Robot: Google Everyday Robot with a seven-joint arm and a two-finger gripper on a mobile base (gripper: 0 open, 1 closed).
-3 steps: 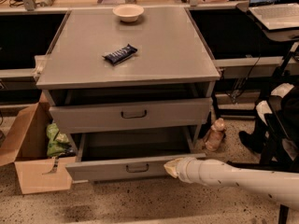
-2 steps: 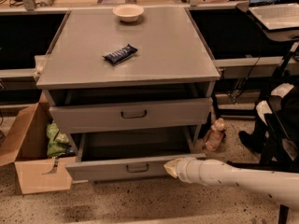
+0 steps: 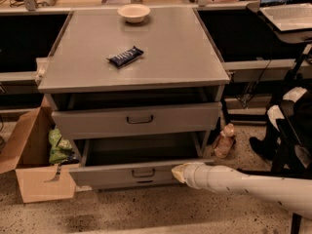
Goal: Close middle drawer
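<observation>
Grey cabinet (image 3: 161,62), flat top, square edges.

The middle drawer (image 3: 107,176) sits low on the cabinet front and is pulled well out. Its low front panel stands forward of everything above it, and the deep, dark tray behind it is open to view. There is a small dark bar handle (image 3: 143,172) at the centre of the panel.

The drawer above (image 3: 185,117) has a taller front and is also out from the cabinet, but less far. It overhangs the back part of the middle drawer's tray.

The gripper (image 3: 178,172), with a pale yellowish tip, is at the right end of the middle drawer's front panel, right of the handle and against the panel or just short of it. It is together. The white arm (image 3: 243,184) runs in low from the cabinet's front right.

Open room:
- Speckled floor (image 3: 146,211) lies bare in front of the cabinet.
- A cardboard box (image 3: 36,182) stands close by the cabinet's left side, flap open, just beside the drawer's left corner. Green bags (image 3: 59,147) are inside it.
- A small bottle (image 3: 223,141) stands on the floor by the cabinet's right front leg.

On the cabinet top:
- A pale bowl (image 3: 134,12) sits near the back edge.
- A dark snack bar (image 3: 125,56) lies askew near the middle. Its wrapper print is too small to read.

A laptop (image 3: 287,11) is on a desk behind and right of the cabinet.
</observation>
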